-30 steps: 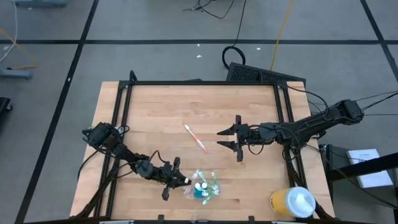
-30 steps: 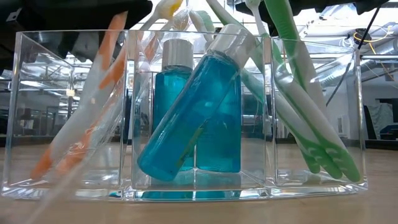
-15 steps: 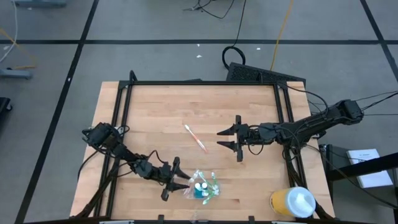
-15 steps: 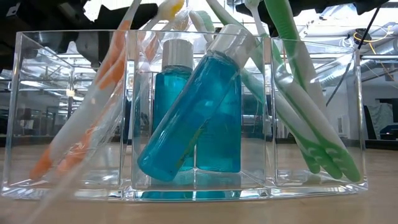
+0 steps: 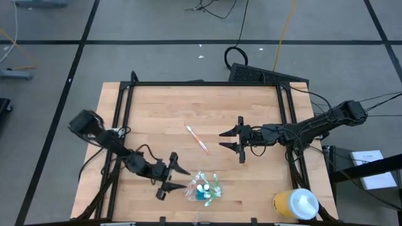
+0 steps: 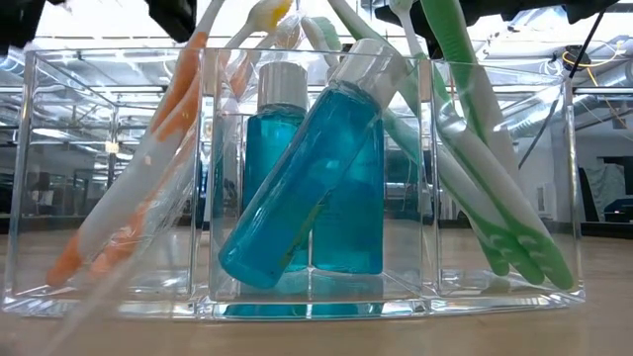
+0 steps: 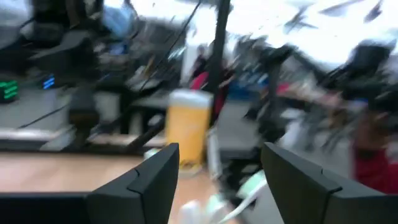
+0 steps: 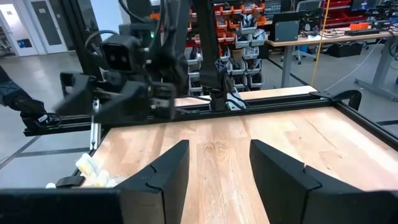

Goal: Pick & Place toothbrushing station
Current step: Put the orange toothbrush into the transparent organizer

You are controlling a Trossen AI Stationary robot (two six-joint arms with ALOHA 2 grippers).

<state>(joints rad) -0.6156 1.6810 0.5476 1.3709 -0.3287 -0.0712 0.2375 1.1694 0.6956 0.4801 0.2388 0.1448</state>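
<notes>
Now the left end effector (image 5: 174, 177) gapes beside the toothbrushing station (image 5: 204, 187).

Your left gripper (image 5: 172, 179) was shut w/ its tip touching the toothbrushing station (image 5: 203, 187) a sec ago; now its fingers are spread wide and it's pulled back, just beside the holder, not touching. Left arm's elbow swung outward, toward the table's left edge.

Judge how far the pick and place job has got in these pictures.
Done: the toothbrushing station stands on the table near its front edge, stocked with brushes and bottles. In hand: nothing; the left gripper is open beside it. Left: one toothbrush lies loose mid-table, near the open right gripper.
</notes>
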